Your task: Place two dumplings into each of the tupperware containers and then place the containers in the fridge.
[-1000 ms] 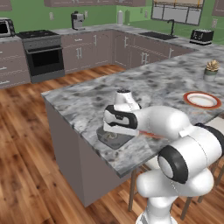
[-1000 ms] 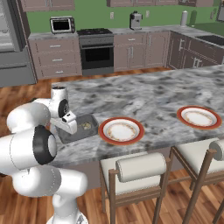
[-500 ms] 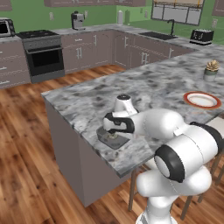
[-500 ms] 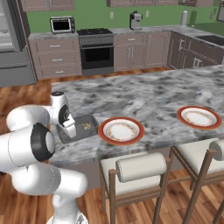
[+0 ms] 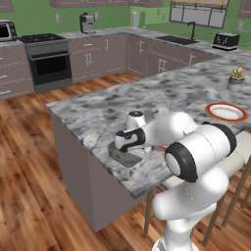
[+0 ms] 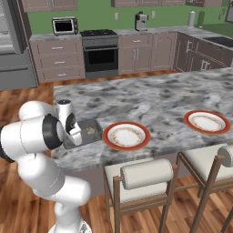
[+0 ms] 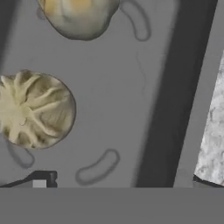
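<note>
Two dumplings sit inside the tupperware container on the counter, right under the gripper, toward ten o'clock (jaws wide, holding nothing).

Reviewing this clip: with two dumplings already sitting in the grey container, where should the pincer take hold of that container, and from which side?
Probably a long side wall of the container, pinched from above with one finger inside and one outside. The tray is shallow, flat on the counter, and the dumplings sit away from that wall, leaving room.

Two red-rimmed plates on granite island — stools, oven, microwave
</note>
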Available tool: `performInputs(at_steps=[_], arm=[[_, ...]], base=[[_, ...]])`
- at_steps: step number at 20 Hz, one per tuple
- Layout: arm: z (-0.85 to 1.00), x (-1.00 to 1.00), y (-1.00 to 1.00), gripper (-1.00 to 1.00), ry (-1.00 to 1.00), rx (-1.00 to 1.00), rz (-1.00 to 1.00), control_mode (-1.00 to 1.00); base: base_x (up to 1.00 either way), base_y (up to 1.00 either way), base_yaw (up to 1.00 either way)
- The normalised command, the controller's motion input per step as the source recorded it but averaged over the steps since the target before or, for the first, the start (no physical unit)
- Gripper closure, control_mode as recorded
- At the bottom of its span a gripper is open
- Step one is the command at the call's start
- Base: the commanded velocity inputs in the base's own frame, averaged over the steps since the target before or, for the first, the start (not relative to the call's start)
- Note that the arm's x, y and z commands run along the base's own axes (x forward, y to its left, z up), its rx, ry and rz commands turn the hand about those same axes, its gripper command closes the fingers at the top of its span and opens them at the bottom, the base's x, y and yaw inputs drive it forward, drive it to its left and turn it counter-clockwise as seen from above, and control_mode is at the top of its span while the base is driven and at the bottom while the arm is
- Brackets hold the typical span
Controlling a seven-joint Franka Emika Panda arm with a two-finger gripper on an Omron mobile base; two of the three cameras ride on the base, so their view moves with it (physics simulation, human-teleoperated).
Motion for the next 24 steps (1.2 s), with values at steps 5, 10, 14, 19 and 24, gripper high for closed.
performInputs(at_steps=[5, 10, 14, 19, 24], arm=[[-0.30, 0.25, 0.01, -1.00, 0.01, 0.00, 0.00, -1.00], [-0.06, 0.00, 0.00, 1.00, 0.03, 0.00, 0.00, -1.00], [0.00, 0.00, 0.00, 1.00, 0.00, 0.00, 0.00, -1.00], [0.13, 0.00, 0.00, 1.00, 0.00, 0.00, 0.00, -1.00], [0.63, 0.00, 0.00, 1.00, 0.00, 0.00, 0.00, -1.00]], base=[[0.00, 0.00, 0.00], [0.00, 0.00, 0.00], [0.00, 0.00, 0.00], [0.00, 0.00, 0.00], [0.00, 0.00, 0.00]])
